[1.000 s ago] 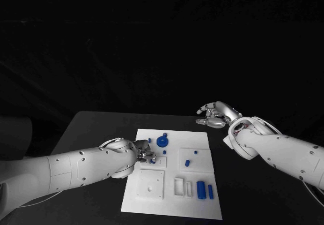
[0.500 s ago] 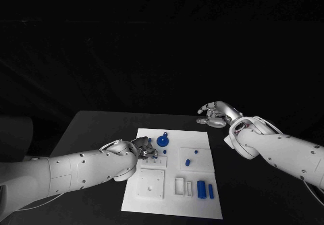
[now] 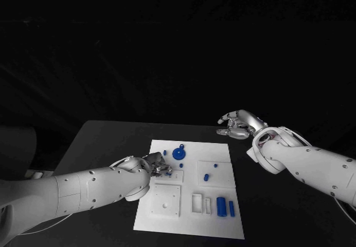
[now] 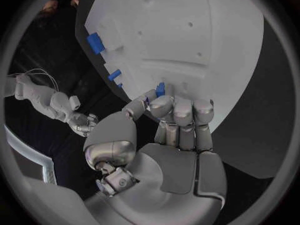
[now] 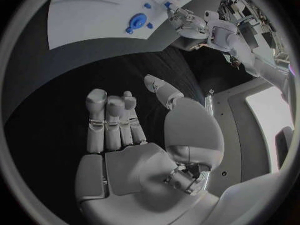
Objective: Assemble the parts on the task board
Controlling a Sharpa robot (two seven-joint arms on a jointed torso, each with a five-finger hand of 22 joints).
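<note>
The white task board lies in the middle of the black table. My left hand is over the board's left part and pinches a small blue part between thumb and fingertips, close to the board's surface. A round blue part stands just beyond that hand. Two small blue pegs sit in a raised white block. Two blue cylinders lie near the front right. My right hand hovers off the board's far right corner, holding nothing, fingers loosely apart.
A square white block with holes sits at the board's near left, with a slotted white holder beside it. Black table surrounds the board on all sides. The right wrist view shows the left hand over the board.
My left forearm has sunk lower and nearer, while its hand stays at the same spot on the board with the blue part. The right hand has barely shifted.
</note>
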